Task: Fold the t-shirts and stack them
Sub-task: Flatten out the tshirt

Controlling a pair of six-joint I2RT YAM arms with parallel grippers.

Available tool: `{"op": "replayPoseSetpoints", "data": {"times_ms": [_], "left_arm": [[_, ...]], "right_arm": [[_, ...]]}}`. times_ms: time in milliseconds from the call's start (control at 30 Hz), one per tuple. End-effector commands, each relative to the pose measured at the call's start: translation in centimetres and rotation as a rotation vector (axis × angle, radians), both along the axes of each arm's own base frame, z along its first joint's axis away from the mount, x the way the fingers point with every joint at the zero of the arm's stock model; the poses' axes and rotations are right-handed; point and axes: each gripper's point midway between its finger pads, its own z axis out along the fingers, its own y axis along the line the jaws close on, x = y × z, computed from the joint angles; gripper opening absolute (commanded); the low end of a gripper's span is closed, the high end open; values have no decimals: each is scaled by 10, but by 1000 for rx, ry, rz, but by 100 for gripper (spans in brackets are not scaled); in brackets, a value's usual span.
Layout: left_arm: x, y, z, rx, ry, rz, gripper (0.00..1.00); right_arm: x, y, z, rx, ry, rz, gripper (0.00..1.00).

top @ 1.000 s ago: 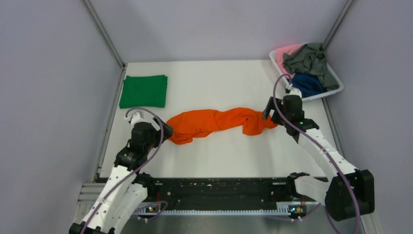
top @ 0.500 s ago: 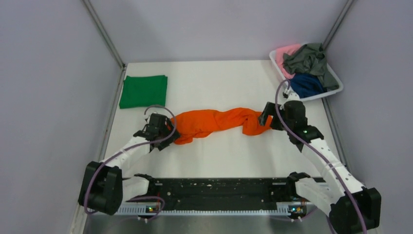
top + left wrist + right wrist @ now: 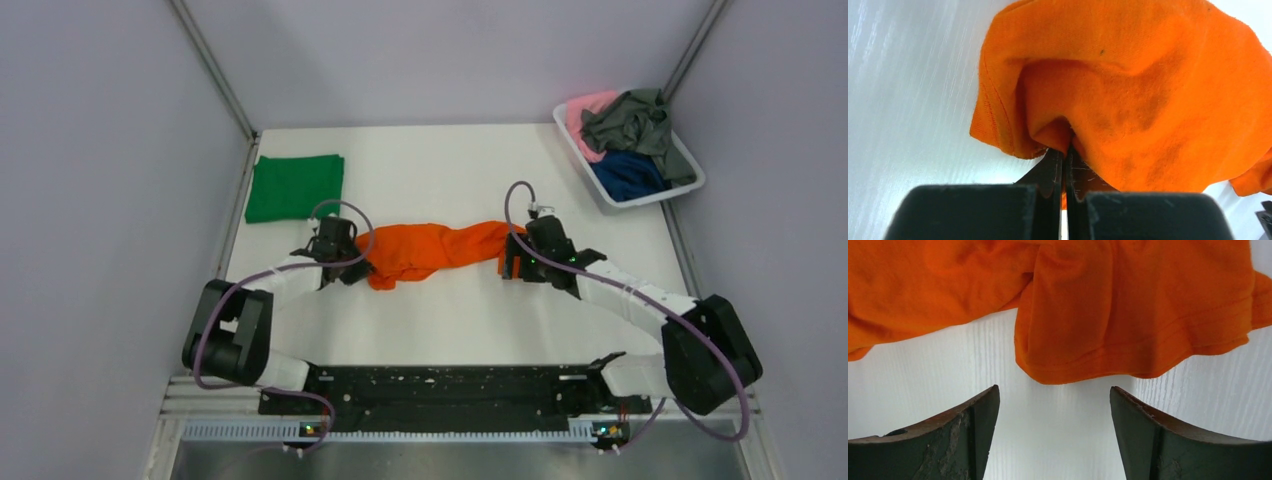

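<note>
My left claw (image 3: 1064,152) pinches the bunched orange t-shirt (image 3: 440,250) at the middle of the counter (image 3: 450,160). My right claw (image 3: 1054,388) gapes short of its hem. Closing here, I'd likely grab nothing.

- A bright orange soft cloth t-shirt (image 3: 432,251) lay bunched into a long, rumpled rope, well left of a white plastic basket (image 3: 650,197) and nearer the arms. The shut fingers of the left gripper (image 3: 1064,152) pinched its left end.
- A green t-shirt (image 3: 295,187) lay folded flat, farthest left of the basket.
- Inside the basket, a crumpled grey-green t-shirt (image 3: 630,122) topped a pink t-shirt (image 3: 590,105) and a navy blue t-shirt (image 3: 628,172).
</note>
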Motion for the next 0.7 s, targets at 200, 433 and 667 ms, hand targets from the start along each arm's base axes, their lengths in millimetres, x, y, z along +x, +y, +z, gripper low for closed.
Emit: {"op": "replayPoseSetpoints", "data": {"times_ms": [200,433,667], "left_arm": [[11,14,42,50,-137,33,0],[1,20,87,43,-249,41,0],[-6,44,198,82,-529,102,0]], "right_arm": [[42,20,-26,-131,-5,-85,69],[41,4,-28,-189,-7,-167,7],[54,-18,106,-104,-283,-172,0]]}}
